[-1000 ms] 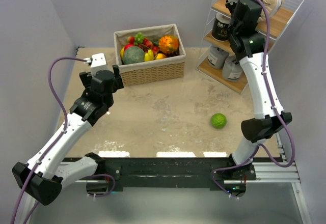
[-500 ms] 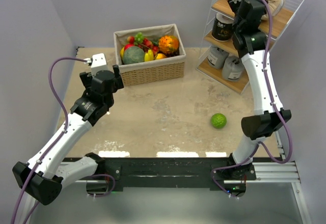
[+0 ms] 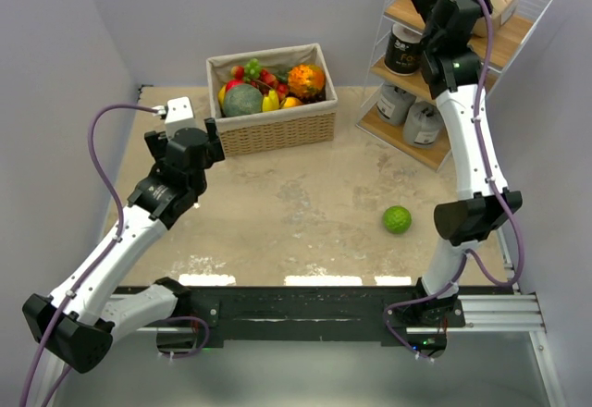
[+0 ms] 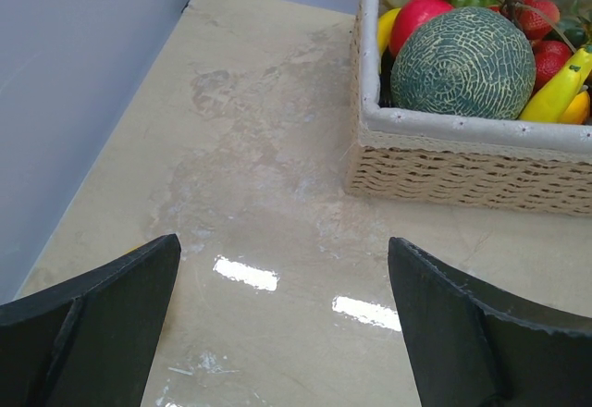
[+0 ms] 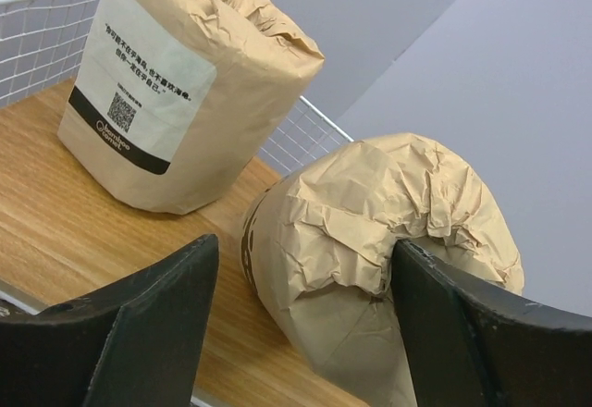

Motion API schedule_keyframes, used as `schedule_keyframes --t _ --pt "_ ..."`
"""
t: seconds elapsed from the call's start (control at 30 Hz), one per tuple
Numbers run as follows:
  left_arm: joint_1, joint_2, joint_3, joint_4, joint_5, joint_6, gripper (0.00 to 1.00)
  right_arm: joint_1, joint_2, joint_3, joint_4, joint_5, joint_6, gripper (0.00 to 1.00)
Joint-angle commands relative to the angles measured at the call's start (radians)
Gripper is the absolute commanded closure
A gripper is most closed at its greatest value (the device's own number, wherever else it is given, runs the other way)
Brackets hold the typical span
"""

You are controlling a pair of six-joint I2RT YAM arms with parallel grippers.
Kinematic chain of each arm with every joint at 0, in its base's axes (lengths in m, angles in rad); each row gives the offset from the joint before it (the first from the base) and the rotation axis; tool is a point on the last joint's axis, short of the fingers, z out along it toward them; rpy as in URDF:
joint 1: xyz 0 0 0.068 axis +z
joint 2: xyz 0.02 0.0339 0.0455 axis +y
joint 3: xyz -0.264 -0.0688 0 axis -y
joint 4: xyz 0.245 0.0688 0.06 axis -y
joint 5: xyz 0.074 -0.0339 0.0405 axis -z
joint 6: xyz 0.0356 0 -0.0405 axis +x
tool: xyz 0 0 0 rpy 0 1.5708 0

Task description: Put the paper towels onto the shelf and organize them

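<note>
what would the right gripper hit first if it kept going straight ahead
Most likely the nearer tan paper towel roll, just ahead of the open right gripper on the shelf board.

The overhead camera sits high behind the arm bases, looking down and forward over the whole table [image 3: 305,203], with the wicker basket [image 3: 277,134] at the back and the shelf [image 3: 513,42] far right. The left wrist camera rides low and close over the table, facing the basket's near left corner past the left end effector [image 4: 282,277]; the overhead shares both. The right wrist camera is up at the shelf's top board, very near two tan rolls [image 5: 176,92], the right end effector [image 5: 305,277] along its bottom edge; the overhead catches that tier too.
</note>
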Motion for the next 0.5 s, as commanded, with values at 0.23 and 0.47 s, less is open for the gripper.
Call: schedule_keyframes --t 0.23,0.47 --pt "-0.002 -0.023 -0.007 0.055 -0.014 -0.019 0.00 -0.005 0.000 0.073 0.059 0.027 -0.064 0.08" --pt "-0.002 -0.025 -0.010 0.060 -0.005 -0.011 0.00 0.000 -0.001 0.079 0.064 0.011 -0.039 0.01"
